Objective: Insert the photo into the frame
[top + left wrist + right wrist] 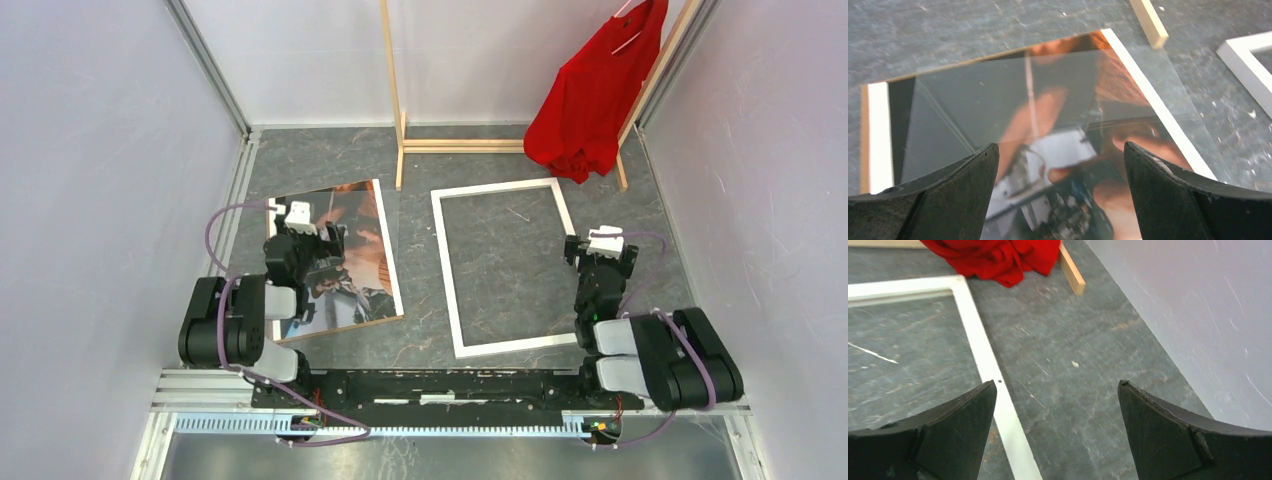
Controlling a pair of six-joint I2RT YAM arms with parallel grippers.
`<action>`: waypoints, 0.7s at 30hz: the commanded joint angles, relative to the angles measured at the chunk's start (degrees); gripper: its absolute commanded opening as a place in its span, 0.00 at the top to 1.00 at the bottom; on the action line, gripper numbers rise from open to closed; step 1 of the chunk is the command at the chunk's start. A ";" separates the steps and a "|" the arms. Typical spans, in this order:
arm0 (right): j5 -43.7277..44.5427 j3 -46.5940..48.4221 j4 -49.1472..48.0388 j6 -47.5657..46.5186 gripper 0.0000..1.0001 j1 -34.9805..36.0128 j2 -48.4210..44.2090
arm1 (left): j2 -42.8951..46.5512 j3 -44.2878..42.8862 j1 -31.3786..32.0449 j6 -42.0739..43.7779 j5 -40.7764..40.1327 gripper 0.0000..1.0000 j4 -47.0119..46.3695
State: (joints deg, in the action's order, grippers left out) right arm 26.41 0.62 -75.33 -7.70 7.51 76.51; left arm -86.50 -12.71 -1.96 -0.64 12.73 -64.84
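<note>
Photo (365, 250): lies flat and picture side up on the left half of the counter (430, 150), a little askew, just beside the frame but not touching it.
Frame (447, 270): lies flat to the right of the photo, white face up.
Inside the frame: nothing. Bare counter shows through the whole opening, so the photo is not yet in.
Clear sheet (1173, 90): a see-through pane seems to rest on the photo, shifted so that one corner overhangs the photo's right edge. I cannot tell whether it belongs in the frame.
Left claw (1059, 146): fingers spread wide apart and gripping nothing, poised over the far half of the photo.
Right claw (1057, 382): also spread apart and empty, above the counter just outside the frame's right rail.
Step in hand: judged to be the left claw picking up the photo.
How to do it well: a thin flat board gives no hold from above, so go for an edge, probably the one facing the frame. Slide or tip it to get one finger beneath, close gently and keep the print level. Mind the loose pane, which may slip. The right claw could steady the frame's rail while the photo is laid squarely in the opening.
Behind: a clothes rack (395, 100) with a red shirt (590, 100) stands at the back, close to both.
</note>
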 commanded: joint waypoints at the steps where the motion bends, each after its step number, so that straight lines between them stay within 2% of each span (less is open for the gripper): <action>1: 10.12 11.45 34.23 8.38 0.02 0.42 -5.43 | 7.14 -11.10 -1.96 0.04 -1.00 0.00 20.20; 2: 11.35 17.20 43.52 11.14 0.02 0.41 -4.46 | 7.95 -14.10 -2.43 2.13 1.30 0.00 26.87; 3: 11.99 21.22 48.90 12.52 0.02 0.46 -3.57 | 8.93 -16.73 -2.84 2.97 3.61 0.00 32.41; 6: 14.59 26.52 59.88 22.53 0.02 0.02 -4.46 | 10.91 -22.28 -3.72 2.87 7.16 0.00 44.61; 9: 16.87 32.50 78.68 41.57 0.02 -2.35 -5.25 | 12.61 -26.16 -3.91 2.52 6.89 0.00 51.88; 12: 2.16 33.35 76.30 34.69 0.02 -2.17 -6.25 | 13.65 -30.47 -3.89 2.20 7.06 0.00 58.93; 13: -0.01 32.79 75.80 34.38 0.02 -0.32 -7.36 | 13.67 -32.12 -3.93 2.22 7.97 0.00 61.98; 17: -1.47 32.09 74.60 32.16 0.02 12.82 -9.64 | 13.16 -38.83 -3.87 4.46 12.88 0.00 76.91; 21: 2.59 35.88 80.08 34.51 0.02 27.20 -5.28 | 14.04 -39.83 -3.90 6.41 11.71 0.00 82.12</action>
State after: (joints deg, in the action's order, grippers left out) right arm 28.47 32.45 -1.30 24.16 24.40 68.42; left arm -74.06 -50.04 -5.67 1.04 22.63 5.58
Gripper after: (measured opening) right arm 0.982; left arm 0.997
